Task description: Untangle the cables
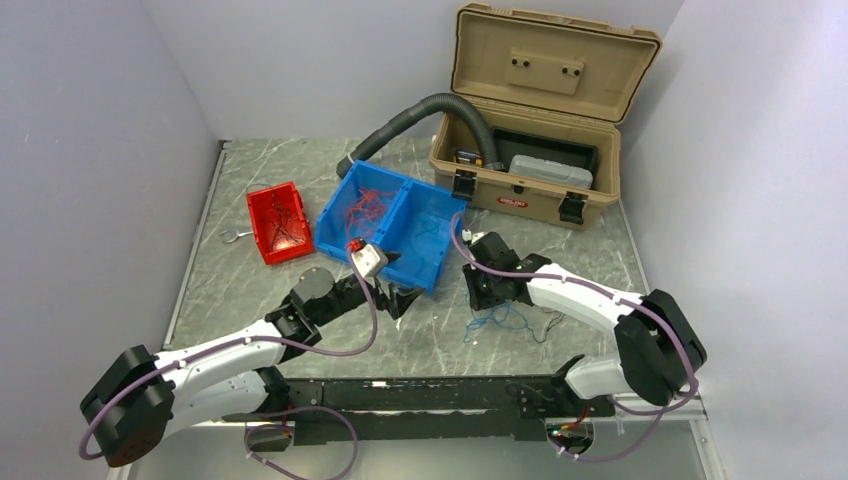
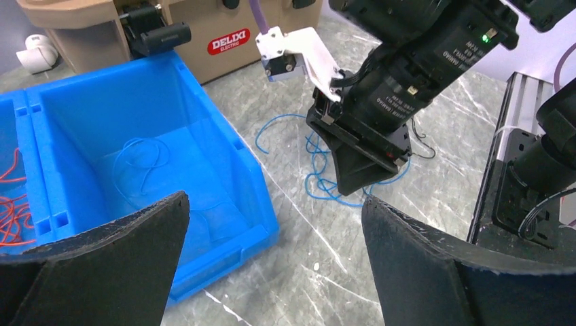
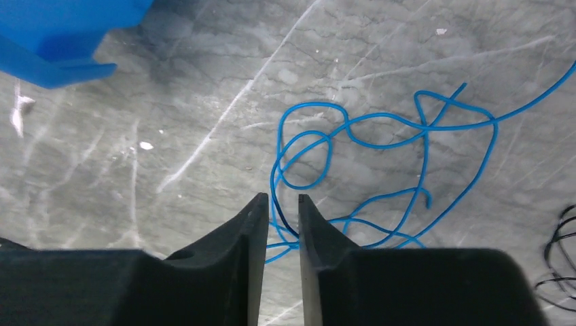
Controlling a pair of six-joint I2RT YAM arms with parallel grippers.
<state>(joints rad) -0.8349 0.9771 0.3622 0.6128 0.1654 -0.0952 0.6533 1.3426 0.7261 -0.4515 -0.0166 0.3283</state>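
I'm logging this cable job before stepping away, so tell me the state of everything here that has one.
tan toolbox: lid open
blue bin: red wires in its left compartment, a lone blue wire in its right
red bin: holds thin wires
blue wires on the table: tangled
left gripper: open, empty
right gripper: nearly closed, narrow gap, a strand of the tangle in it

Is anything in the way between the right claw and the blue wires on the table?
No, nothing visible. The right gripper is right down at the blue wires, one strand lying in the gap between its jaws.
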